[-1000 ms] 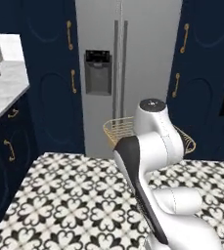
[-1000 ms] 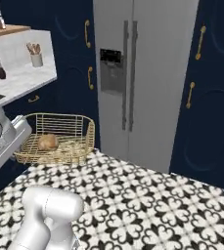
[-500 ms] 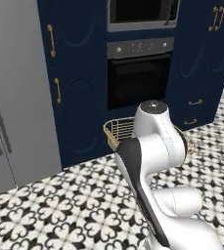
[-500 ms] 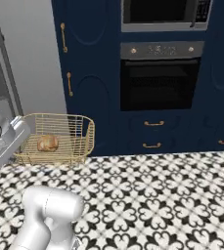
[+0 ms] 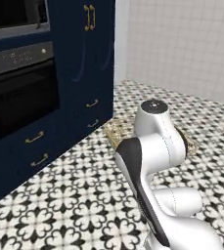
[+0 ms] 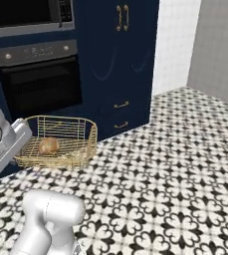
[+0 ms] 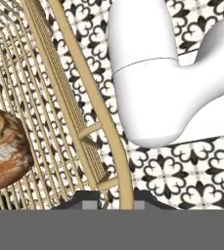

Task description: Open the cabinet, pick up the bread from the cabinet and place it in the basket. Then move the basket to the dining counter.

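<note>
One relation mattered most here: the shallow gold wire basket with flared sides point(image 6: 58, 142) sat right at the gripper point(image 7: 114, 199), held off the floor at one short end, with its long axis running away from the gripper toward the dark navy drawers with brass pulls point(image 6: 118, 114). In the hand view the fingers point(image 7: 90, 199) were pressed in on the basket's rim wire, so the gripper was pinching the basket's edge, nothing spread open. The small tan-brown rounded bread point(image 6: 49, 145) was already lying inside the basket, near the end the gripper held, and in the hand view it showed just past the wire wall on the left. So my read was that the bread part was done and the carry to the dining counter was underway; I couldn't see any marble dining counter in these shots, just black-and-white patterned floor tile point(image 6: 175, 164), a built-in black wall oven point(image 6: 38, 82) and a tall navy cabinet with long brass handles point(image 6: 121, 17). Judging from that, the base needed to keep driving while the basket stayed level so the bread wouldn't roll. As for writing, the oven's control panel had a faint row of marks but it was way too small to read, and no brands or labels were visible anywhere.
</note>
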